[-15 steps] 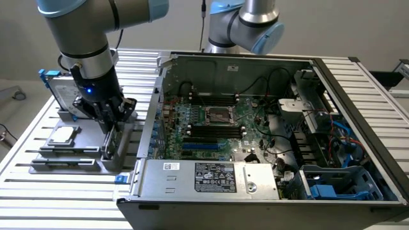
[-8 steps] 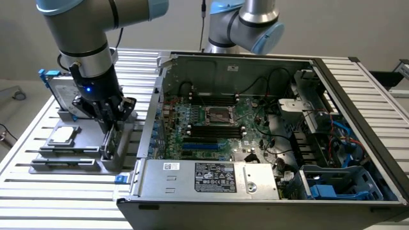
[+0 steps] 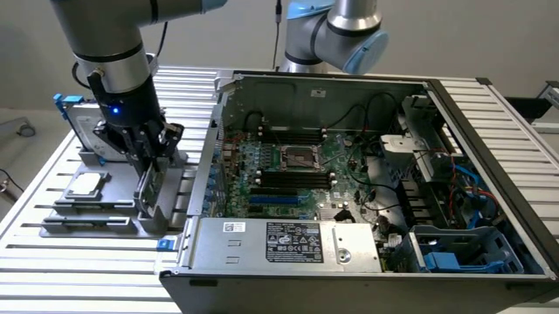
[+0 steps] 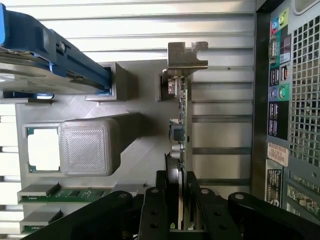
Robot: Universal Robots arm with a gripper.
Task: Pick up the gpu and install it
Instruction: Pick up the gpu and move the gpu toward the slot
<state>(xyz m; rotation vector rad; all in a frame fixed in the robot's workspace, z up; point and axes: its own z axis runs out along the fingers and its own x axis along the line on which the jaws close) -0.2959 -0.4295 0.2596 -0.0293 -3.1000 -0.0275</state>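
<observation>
The gpu [image 3: 150, 193] stands on edge in the grey holder [image 3: 96, 219] on the exterior view's left, beside the open computer case [image 3: 349, 163]. My gripper [image 3: 146, 165] has closed on it from above. In the wrist view the gpu [image 4: 181, 125] shows as a thin green board with a silver bracket [image 4: 186, 55] at its far end. My gripper [image 4: 177, 205] straddles its near end, and the black fingers [image 4: 154, 210] press against both faces of the card. The card's lower edge still looks level with the holder [image 4: 140, 125].
The same holder carries a silver hard drive with blue rails [image 3: 78, 118], a small square chip [image 3: 88, 185] and memory sticks [image 4: 65, 192]. The case's rear port panel [image 4: 280, 100] lies close beside the card. A second arm [image 3: 336, 33] stands behind the case.
</observation>
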